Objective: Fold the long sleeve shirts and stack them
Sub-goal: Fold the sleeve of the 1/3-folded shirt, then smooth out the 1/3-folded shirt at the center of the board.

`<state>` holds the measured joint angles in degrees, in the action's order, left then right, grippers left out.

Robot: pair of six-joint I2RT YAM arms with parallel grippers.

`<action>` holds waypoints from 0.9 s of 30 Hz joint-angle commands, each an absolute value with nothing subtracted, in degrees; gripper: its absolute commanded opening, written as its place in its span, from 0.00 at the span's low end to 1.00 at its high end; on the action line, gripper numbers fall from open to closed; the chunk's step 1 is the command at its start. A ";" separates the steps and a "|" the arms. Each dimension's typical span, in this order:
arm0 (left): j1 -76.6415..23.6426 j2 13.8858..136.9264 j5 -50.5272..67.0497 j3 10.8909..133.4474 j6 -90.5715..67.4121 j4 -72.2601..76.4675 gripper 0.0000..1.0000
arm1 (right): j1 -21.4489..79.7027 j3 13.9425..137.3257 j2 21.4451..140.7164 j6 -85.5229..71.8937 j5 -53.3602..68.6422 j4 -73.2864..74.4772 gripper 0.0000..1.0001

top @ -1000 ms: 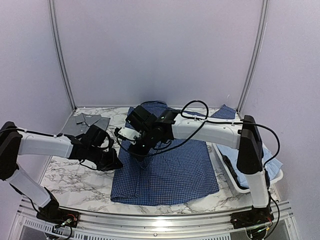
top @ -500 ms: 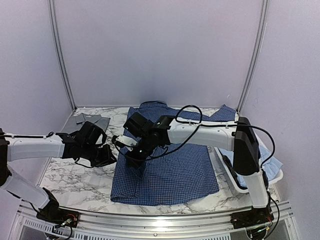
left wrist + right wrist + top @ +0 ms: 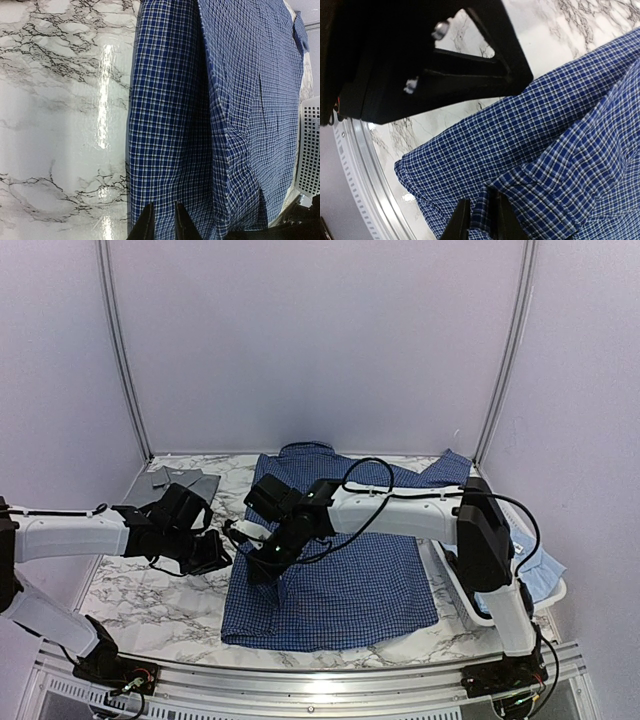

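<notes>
Right gripper [image 3: 262,565] has slid to the left edge of the dark blue check shirt [image 3: 350,580] spread on the worktop [image 3: 140,590], jaws slightly open around its fold. Left gripper [image 3: 205,552], jaws together, waits beside that edge, likely giving room.

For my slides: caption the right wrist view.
Right gripper has its jaws slightly open around a fold of the blue checked shirt on the marble table.

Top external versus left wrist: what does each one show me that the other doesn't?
Only top external: the grey shirt at the far left, the light blue shirt in the white basket, and the right gripper down on the left edge of the dark blue check shirt. Only left wrist: the left gripper close up over that shirt's edge, with the fold line clear. Both: the dark blue check shirt, the marble table and the white basket.
</notes>
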<state>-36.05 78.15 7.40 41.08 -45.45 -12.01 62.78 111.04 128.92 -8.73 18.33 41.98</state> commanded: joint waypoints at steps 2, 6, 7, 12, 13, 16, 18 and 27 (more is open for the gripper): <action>-35.51 78.10 6.36 41.79 -44.00 -13.71 0.20 | 63.49 110.83 128.01 -9.67 19.29 39.79 0.25; -35.27 78.43 6.30 42.01 -43.39 -13.71 0.25 | 63.50 109.91 125.53 -9.73 19.65 37.77 0.41; -35.25 78.57 6.33 42.08 -43.32 -13.71 0.27 | 63.50 109.57 124.94 -9.87 19.31 37.37 0.44; -35.07 79.18 6.52 42.42 -42.77 -13.67 0.39 | 62.47 106.39 122.38 -11.02 16.80 35.26 0.50; -35.07 79.47 6.70 42.50 -42.57 -13.63 0.41 | 62.03 105.25 121.94 -11.58 16.37 34.18 0.49; -35.07 81.07 6.95 42.88 -41.67 -13.62 0.42 | 61.02 102.60 121.29 -12.90 15.72 32.00 0.41; -35.07 82.14 6.91 43.08 -41.05 -13.50 0.43 | 60.97 101.49 121.73 -13.24 15.21 31.15 0.32; -32.00 88.23 6.35 46.07 -39.10 -11.02 0.43 | 61.64 95.88 123.37 -15.82 16.42 26.40 0.17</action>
